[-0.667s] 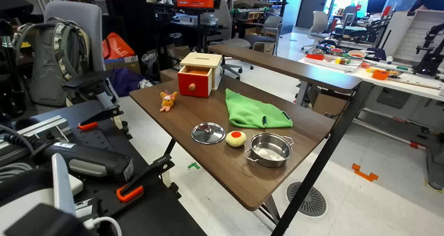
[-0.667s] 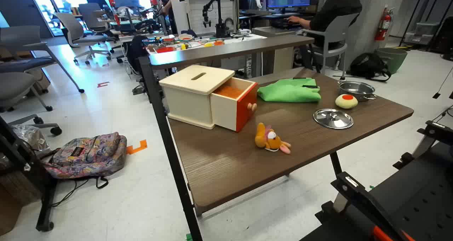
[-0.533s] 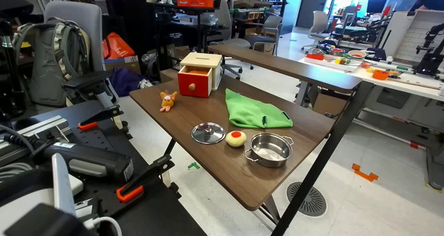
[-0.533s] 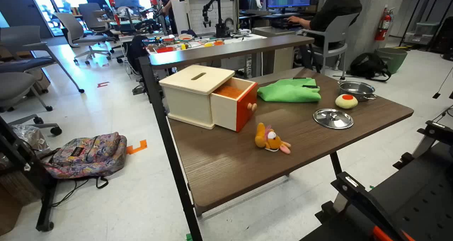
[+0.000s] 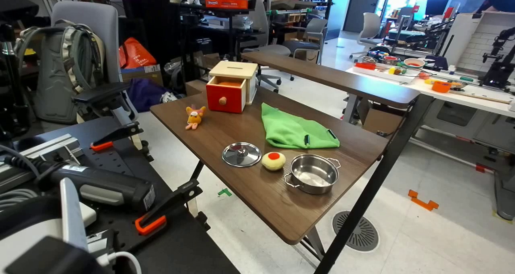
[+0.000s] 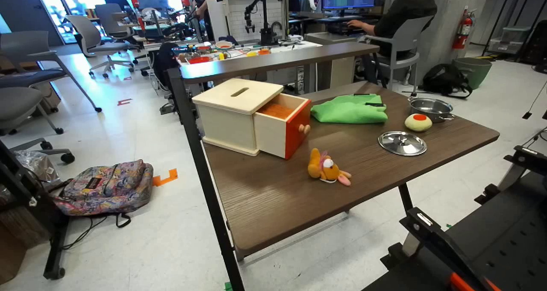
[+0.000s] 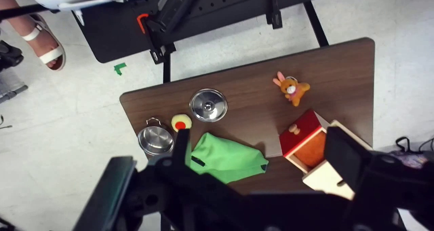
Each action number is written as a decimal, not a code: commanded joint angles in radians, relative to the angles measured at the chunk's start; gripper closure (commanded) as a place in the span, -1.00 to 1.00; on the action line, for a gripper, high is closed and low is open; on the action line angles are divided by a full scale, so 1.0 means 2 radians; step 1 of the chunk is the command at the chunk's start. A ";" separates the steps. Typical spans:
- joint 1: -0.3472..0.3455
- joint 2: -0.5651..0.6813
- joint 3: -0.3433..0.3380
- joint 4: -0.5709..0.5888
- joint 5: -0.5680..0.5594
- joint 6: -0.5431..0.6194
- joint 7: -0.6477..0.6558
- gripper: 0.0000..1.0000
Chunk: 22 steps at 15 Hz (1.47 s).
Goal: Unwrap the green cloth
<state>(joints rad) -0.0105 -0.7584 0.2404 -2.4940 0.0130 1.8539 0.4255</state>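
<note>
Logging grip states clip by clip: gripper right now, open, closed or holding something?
Gripper: open, jaws wide apart in the wrist view, holding nothing.

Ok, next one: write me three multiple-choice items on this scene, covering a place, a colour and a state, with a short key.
1. Given the wooden box and the metal pot, where does the green cloth lie?
A) inside the pot
B) between the two
C) draped over the box

2. What colour is the drawer front?
A) blue
B) green
C) red

3. How does the metal pot stand?
A) upright and uncovered
B) tipped on its side
C) upside down

Key:
1 B: in all three views the box is to one side of the cloth and the pot to the other.
2 C: the panel bearing the wooden knob shows red.
3 A: its mouth faces up, and the pot lid lies apart on the table.
</note>
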 commanded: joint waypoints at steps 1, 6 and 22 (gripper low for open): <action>-0.018 0.100 -0.018 0.063 0.003 0.055 0.001 -1.00; -0.027 0.239 -0.053 0.141 -0.008 0.097 -0.030 -1.00; -0.021 0.563 -0.143 0.369 0.006 0.061 -0.049 -1.00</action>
<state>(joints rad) -0.0654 0.3077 -0.0233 -1.8568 0.0088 2.0541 0.3237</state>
